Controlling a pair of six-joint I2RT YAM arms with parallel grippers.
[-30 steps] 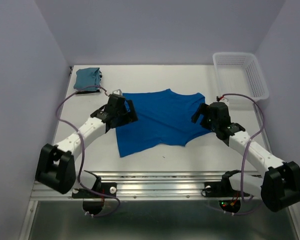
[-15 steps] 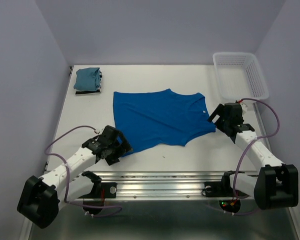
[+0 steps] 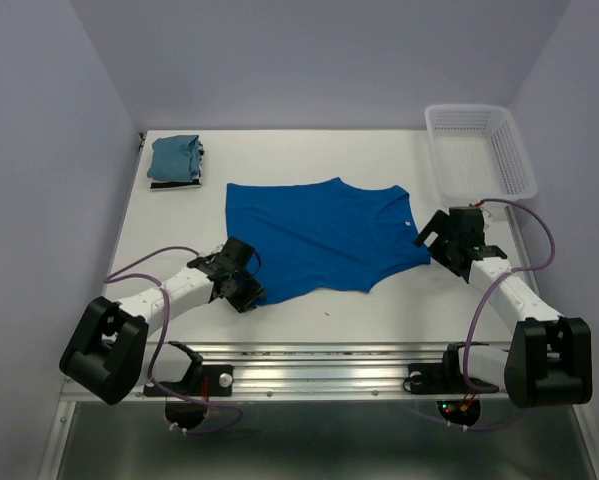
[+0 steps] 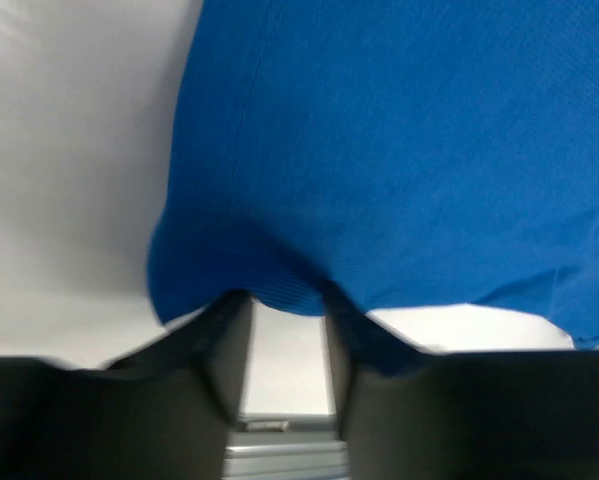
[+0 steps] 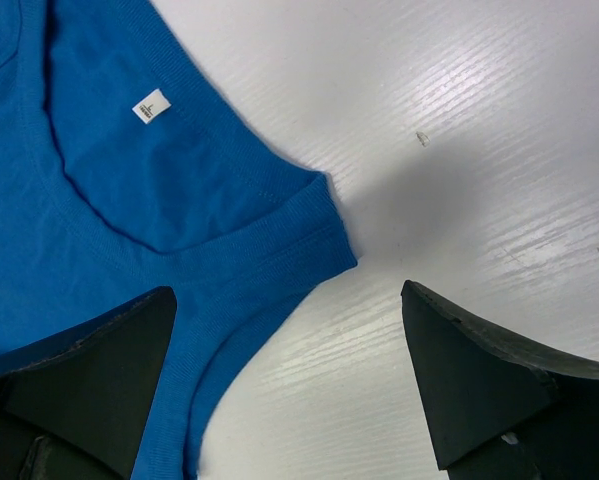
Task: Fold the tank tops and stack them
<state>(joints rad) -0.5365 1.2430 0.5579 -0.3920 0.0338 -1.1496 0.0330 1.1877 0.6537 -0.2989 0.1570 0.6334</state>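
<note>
1. Your left claw (image 3: 245,288) was over the far-left hem corner of the royal blue tank top (image 3: 319,235) a second ago. It has since swung to the near-left hem corner, and its jaws have narrowed from wide apart.
2. In the left wrist view the hem sits bunched between the two fingers (image 4: 224,340). That picture is blurred, so you cannot tell whether they are clamped on the cloth yet.
3. Your right claw (image 5: 289,300) has drawn back from the top's right side to the strap corner. Its jaws are still wide apart and hold nothing.
4. This looks like the setup for the first fold, with one corner being taken and the other lined up.
5. The royal blue top lies flat mid-worktop (image 3: 379,160). It is a soft fine-ribbed knit with a stitched band round the neck and a small white label (image 5: 150,108).
6. The teal tank top (image 3: 174,157) sits folded at the far-left corner with a dark edge showing beneath it.
7. The white lattice basket (image 3: 514,160) stands far right, well apart.
</note>
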